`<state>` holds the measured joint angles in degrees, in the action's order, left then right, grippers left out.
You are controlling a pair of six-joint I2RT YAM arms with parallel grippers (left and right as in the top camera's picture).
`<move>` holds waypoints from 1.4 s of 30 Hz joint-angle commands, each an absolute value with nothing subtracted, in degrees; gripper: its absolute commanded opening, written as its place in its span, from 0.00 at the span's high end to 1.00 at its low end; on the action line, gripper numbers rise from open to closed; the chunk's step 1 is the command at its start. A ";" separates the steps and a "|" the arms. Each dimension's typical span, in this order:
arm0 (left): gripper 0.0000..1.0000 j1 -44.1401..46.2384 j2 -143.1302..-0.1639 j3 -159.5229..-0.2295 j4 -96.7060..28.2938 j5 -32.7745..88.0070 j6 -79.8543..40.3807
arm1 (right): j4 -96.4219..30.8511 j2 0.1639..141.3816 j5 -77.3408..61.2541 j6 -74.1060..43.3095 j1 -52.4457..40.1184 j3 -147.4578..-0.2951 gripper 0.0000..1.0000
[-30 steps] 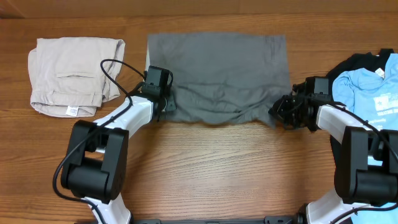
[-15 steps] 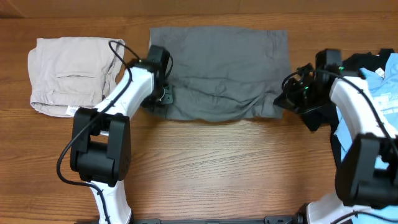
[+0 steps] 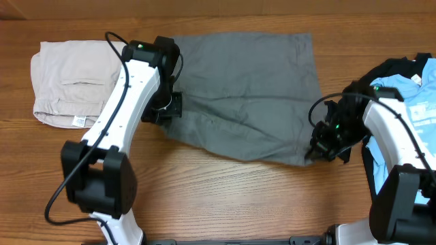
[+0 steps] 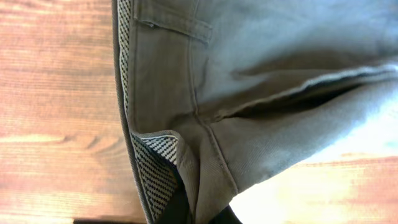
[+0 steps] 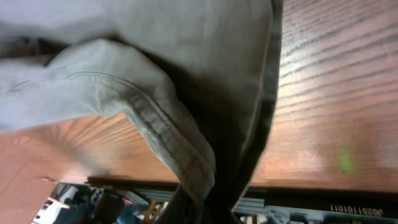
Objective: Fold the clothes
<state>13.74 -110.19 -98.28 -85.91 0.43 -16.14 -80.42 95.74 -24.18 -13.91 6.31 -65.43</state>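
Observation:
The medium-grey shorts [image 3: 252, 88] are spread across the table's middle, lifted at their near edge. My left gripper [image 3: 170, 109] is shut on the shorts' waistband end at the left; the left wrist view shows the waistband with its checked lining [image 4: 155, 168] running into the jaws. My right gripper [image 3: 321, 144] is shut on the hem corner at the right; the right wrist view shows the stitched hem [image 5: 180, 155] pinched in the jaws above the table. Beige shorts [image 3: 75, 82] lie folded at the far left. A light blue T-shirt [image 3: 409, 102] lies on a black garment [image 3: 392, 68] at the right edge.
Bare wooden tabletop [image 3: 225, 197] lies in front of the grey shorts. The table's front rail shows at the bottom of the right wrist view [image 5: 323, 208].
Both grippers have raised the shorts' near edge. The left moved up; the right swung forward, pulling its corner toward the front so the near edge slants.

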 commanded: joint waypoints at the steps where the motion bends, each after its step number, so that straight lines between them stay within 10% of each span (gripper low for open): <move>1: 0.96 13.52 -104.88 -91.72 -86.24 1.52 -18.55 | -77.45 95.24 -23.57 -15.70 6.50 -59.09 0.96; 11: 0.96 13.28 -103.13 -66.06 -75.09 1.37 -19.44 | -72.60 95.24 -15.44 -23.03 6.50 -53.95 0.96; 12: 0.89 13.23 -103.13 -64.49 -74.65 1.45 -19.42 | -72.47 95.24 -15.44 -23.00 6.50 -53.95 0.94; 13: 0.55 13.23 -103.13 -63.57 -75.02 1.52 -19.27 | -72.47 95.24 -15.46 -22.96 6.50 -54.00 0.86; 15: 0.25 13.06 -103.11 -63.99 -76.55 1.52 -18.92 | -73.08 95.24 -15.49 -22.74 6.50 -55.13 0.69; 26: 0.12 13.15 -101.86 -90.21 -88.73 1.58 -18.41 | -88.36 94.94 -15.46 -17.23 5.82 -76.86 0.45; 28: 0.22 13.15 -101.84 -90.54 -87.77 3.14 -18.41 | -88.14 94.94 -15.46 -16.86 5.80 -75.92 0.55; 30: 0.51 13.21 -101.89 -89.27 -85.49 6.15 -18.31 | -87.24 94.94 -16.01 -16.91 5.74 -74.26 0.96; 32: 0.73 13.58 -101.89 -86.52 -82.00 9.21 -18.15 | -84.79 94.94 -18.37 -16.86 5.63 -71.07 0.96; 42: 0.71 18.90 -101.89 -67.94 -65.69 13.54 -18.87 | -70.11 94.94 -24.71 -16.91 5.52 -54.57 0.96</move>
